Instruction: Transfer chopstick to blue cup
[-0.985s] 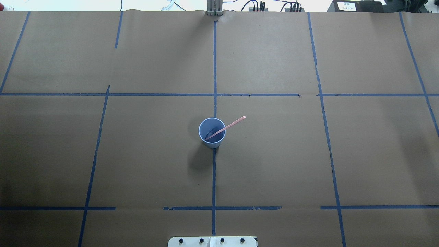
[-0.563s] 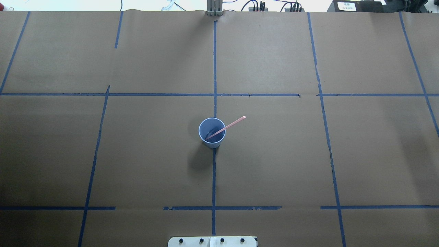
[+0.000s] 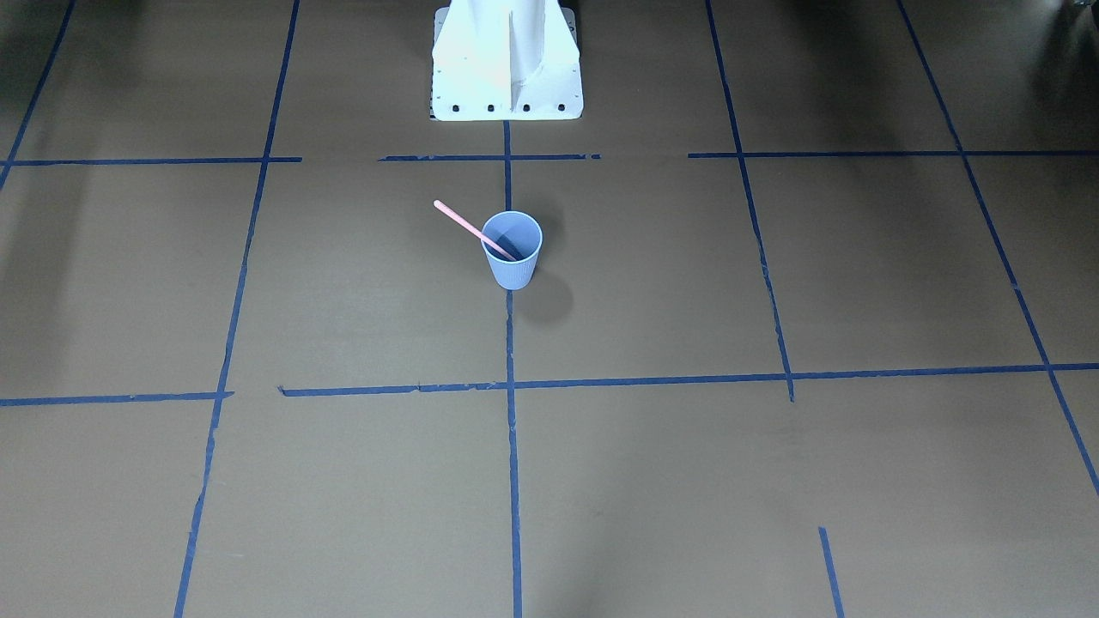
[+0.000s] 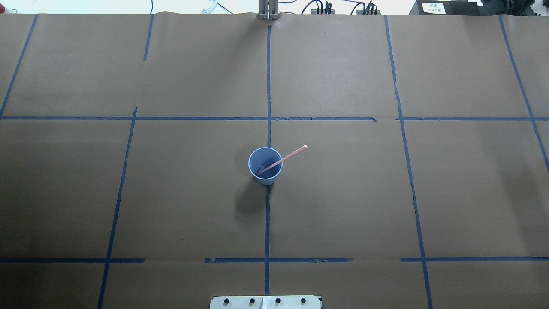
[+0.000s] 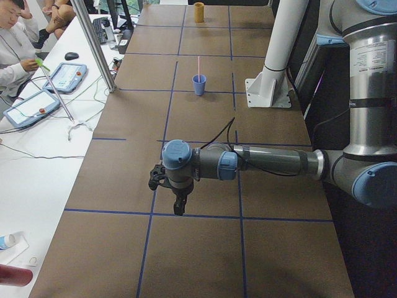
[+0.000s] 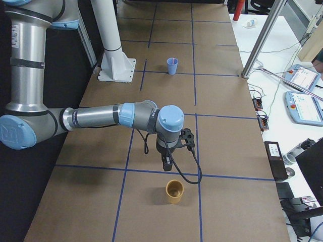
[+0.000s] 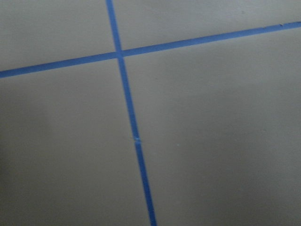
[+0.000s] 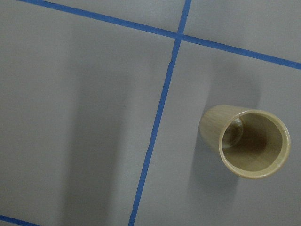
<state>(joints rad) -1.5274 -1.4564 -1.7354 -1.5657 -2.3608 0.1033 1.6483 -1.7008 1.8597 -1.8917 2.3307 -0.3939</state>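
Chopstick [image 4: 285, 159] in blue cup [image 4: 266, 180], tumbler [image 6: 174, 195] afar

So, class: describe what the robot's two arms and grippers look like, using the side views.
Both the left arm and right arm are silver-grey tubes with light blue joint caps. The left gripper and right gripper are small and black, each with a looping black cable.

A robotics lab, by the look of it: a long table [image 4: 343, 193] papered brown and gridded in blue tape [image 4: 268, 86], a white robot pedestal [image 3: 506, 60] bolted on, an industrial arm [image 5: 267, 162] reaching across, what seem to be teach pendants [image 5: 65, 76] on a white bench [image 5: 37, 186] where a person [image 5: 13, 46] sits
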